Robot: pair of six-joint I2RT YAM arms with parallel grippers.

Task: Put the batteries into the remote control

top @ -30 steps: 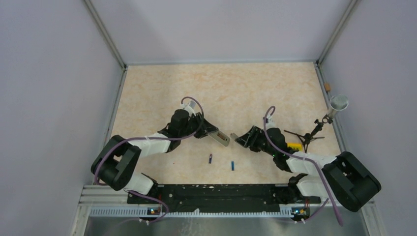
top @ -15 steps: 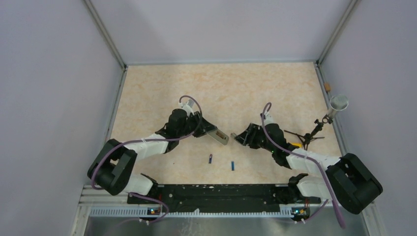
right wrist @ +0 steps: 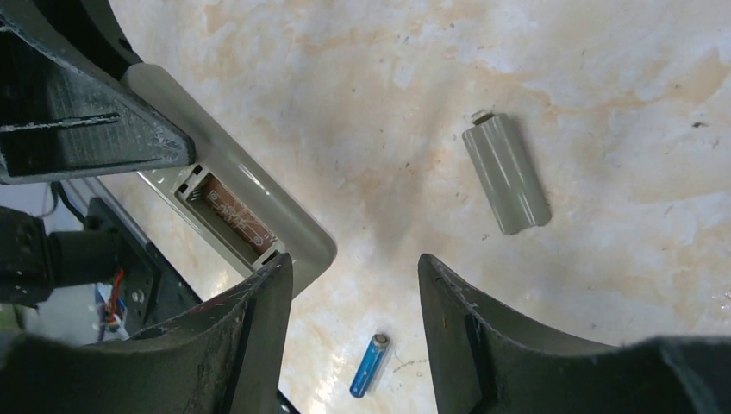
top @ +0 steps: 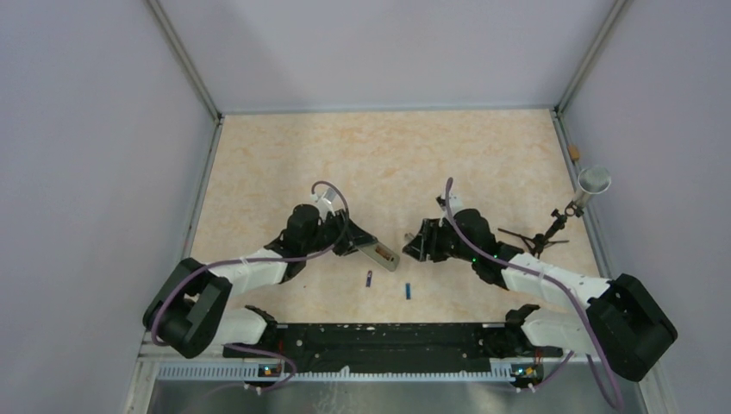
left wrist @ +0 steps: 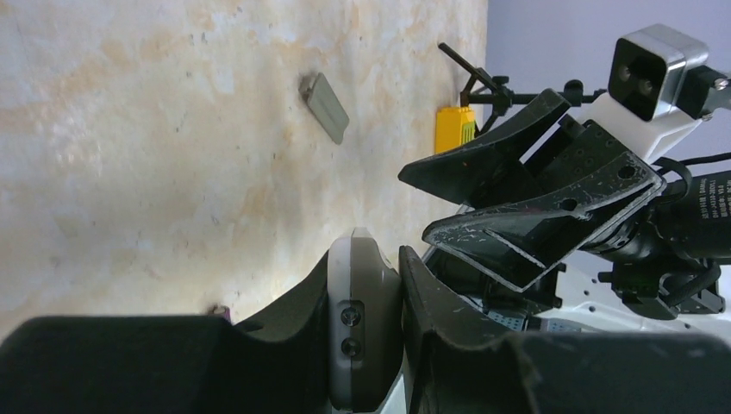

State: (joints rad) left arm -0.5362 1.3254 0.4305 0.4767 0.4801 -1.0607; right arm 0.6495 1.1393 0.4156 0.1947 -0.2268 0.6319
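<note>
The slim grey plastic remote control (right wrist: 250, 207) is being held low over the mottled beige worktop (top: 388, 164). It is showing its plain back, and its battery recess is lying open with coppery contacts on view and no cell inside. Whether its free end is touching the surface I cannot tell. The left gripper (left wrist: 365, 276) is pinching it through its thickness, black fingers pressing on its front and back faces, with the recess end sticking out toward the other arm.

The two tiny blue cylindrical batteries (top: 369, 278) are lying loose on the worktop near each other, on the side of the remote control closer to the arm bases (neither is touching anything). The small grey rectangular battery cover (right wrist: 506, 172) is resting flat, apart from the remote control.

The right gripper (right wrist: 353, 276) is hanging close by with its jaws spread and nothing between them. One battery is showing on the worktop beyond its fingertips in the wrist view.

By my reading, the task is sitting at an early step: cover off, remote control presented, first cell not yet picked. The next move is calling for the right gripper to settle over a battery, close across its slim body, then carry it to the recess with its ends matching the contacts. That looks fiddly, since so small a cylinder is apt to roll.
</note>
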